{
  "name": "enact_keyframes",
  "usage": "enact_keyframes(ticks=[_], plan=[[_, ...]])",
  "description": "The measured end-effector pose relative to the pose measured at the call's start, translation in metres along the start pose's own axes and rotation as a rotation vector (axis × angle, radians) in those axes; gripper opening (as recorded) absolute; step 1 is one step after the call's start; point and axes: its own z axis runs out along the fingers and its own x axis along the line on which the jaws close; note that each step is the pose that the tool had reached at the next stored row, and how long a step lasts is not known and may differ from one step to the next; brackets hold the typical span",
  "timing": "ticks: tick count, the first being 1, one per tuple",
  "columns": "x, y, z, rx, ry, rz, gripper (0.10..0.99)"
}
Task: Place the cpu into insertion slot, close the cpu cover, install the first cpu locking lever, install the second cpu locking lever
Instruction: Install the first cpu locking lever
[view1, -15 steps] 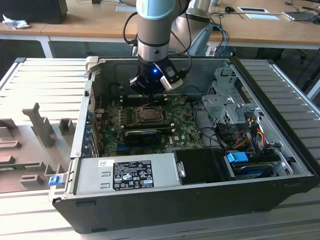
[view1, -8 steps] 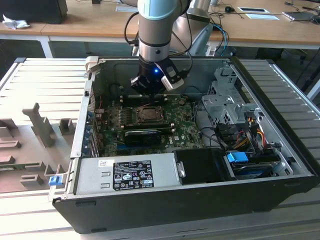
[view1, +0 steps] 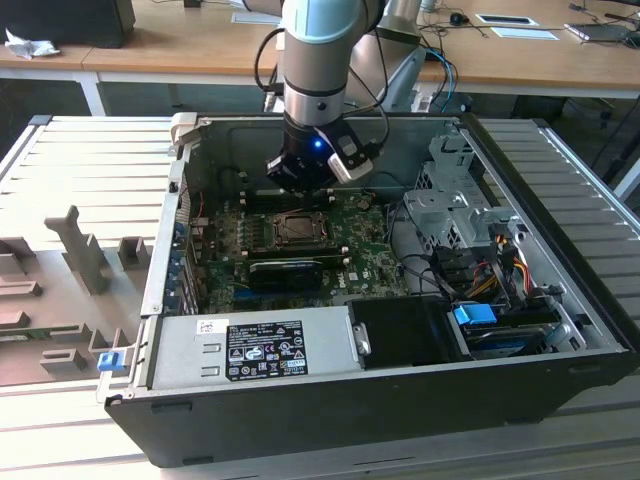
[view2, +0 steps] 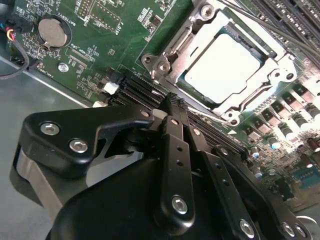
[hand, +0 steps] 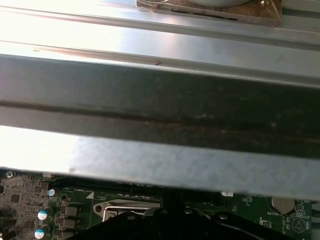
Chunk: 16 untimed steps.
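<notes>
In the second wrist view the cpu (view2: 222, 67) lies flat in the insertion slot, its pale silvery face showing through the window of the cpu cover (view2: 176, 47). The cover lies down over it. My gripper (view2: 171, 101) is shut with nothing between its black fingers (view2: 176, 150), its tips a short way off the socket's corner, over the memory slots. In the exterior view the gripper (view1: 303, 180) hangs inside the open computer case just behind the insertion slot (view1: 297, 229). The socket's metal frame (hand: 131, 210) also peeks out in the first wrist view.
Long black memory slots (view2: 134, 86) and a coin battery (view2: 52, 31) sit on the green board near the socket. A black card (view1: 290, 270), the power supply (view1: 265, 350), a drive cage (view1: 450, 190) and cables (view1: 490, 270) crowd the case. The case wall (hand: 160, 115) stands close.
</notes>
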Motion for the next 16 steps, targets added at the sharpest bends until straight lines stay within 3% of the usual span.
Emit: enact_keyframes(ticks=[16], plan=[[-0.0018,0.0011,0.0039,0.003,0.0003,0.000,0.106]])
